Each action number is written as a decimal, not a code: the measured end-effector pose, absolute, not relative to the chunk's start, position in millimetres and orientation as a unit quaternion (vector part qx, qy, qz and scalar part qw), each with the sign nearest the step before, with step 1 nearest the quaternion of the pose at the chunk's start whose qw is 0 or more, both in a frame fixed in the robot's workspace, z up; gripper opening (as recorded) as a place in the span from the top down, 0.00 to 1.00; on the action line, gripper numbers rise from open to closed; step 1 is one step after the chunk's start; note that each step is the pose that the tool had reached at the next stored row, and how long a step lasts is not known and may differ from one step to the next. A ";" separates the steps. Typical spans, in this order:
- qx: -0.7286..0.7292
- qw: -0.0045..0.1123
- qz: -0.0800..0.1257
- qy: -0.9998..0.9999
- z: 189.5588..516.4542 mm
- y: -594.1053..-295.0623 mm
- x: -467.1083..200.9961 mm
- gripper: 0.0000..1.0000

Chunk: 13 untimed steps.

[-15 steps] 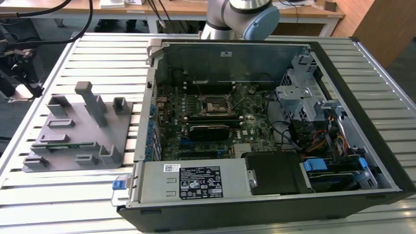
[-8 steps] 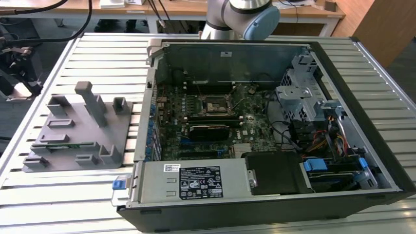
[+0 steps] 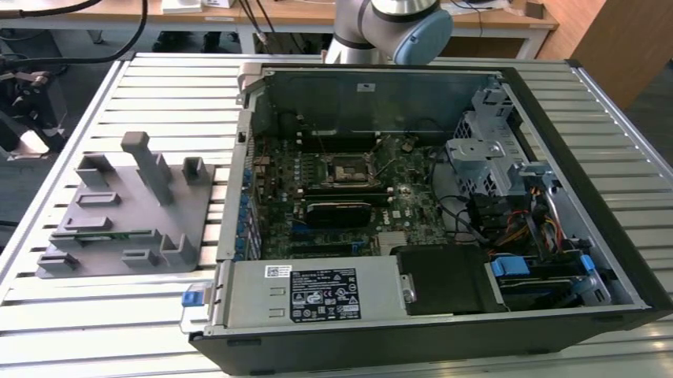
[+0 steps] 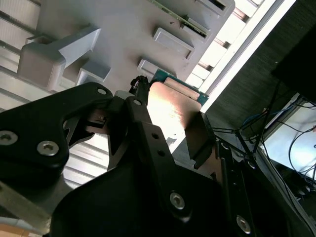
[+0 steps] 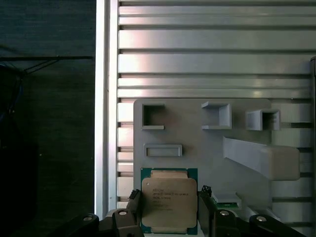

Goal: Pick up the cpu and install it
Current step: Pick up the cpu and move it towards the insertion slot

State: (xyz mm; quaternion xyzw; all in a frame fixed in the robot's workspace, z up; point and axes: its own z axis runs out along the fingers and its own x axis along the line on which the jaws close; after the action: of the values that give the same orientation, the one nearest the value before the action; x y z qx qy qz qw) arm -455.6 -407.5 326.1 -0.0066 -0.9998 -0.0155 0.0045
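Between my two black fingers (image 5: 134, 205) sits the cpu (image 5: 168, 202), a small flat square chip with a silvery-grey metal top and a thin green border. My pincer (image 5: 169, 195) is clamped on it: in both wrist views one finger presses each of two opposite edges, and the metal lid faces up towards my wrist. In the second wrist view the lid catches a warm glare between the dark finger plates. The chip is well clear of what lies beneath it.

Directly under the pincer lies a flat pale-grey plastic fixture plate (image 5: 207, 158). Just beyond the chip a low rectangular frame (image 5: 163, 149) is moulded into the plate. Farther out stand three open-topped square pockets (image 5: 153, 117) in a row. A long sloped grey block (image 5: 256, 155) rises off to one side of my fingers.

The plate rests on a ribbed silver aluminium surface (image 5: 197, 54), which runs on well past my fingertips.

In the exterior view this surface also carries an open black computer case (image 3: 421, 346), lying at the exterior view's right of the fixture plate. A green motherboard (image 3: 405, 209) is mounted inside, with a black square socket (image 3: 342, 169) near its middle. A grey and pale-blue joint of my arm (image 3: 395, 24) shows behind the case.
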 end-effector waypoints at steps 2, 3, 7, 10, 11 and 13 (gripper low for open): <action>-0.007 0.004 -0.016 -1.000 327.5 -407.5 -455.6 0.46; -0.007 0.004 -0.016 -1.000 328.2 -407.5 -455.6 0.46; -0.007 0.004 -0.016 -1.000 330.8 -407.5 -455.5 0.46; -0.007 0.004 -0.016 -1.000 333.0 -407.5 -455.6 0.46; -0.007 0.004 -0.016 -1.000 333.6 -407.5 -455.6 0.46; -0.007 0.004 -0.016 -1.000 334.7 -407.5 -455.6 0.46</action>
State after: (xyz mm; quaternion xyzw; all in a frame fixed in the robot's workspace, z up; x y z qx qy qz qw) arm -455.6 -407.5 334.7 -0.0066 -0.9998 -0.0155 0.0042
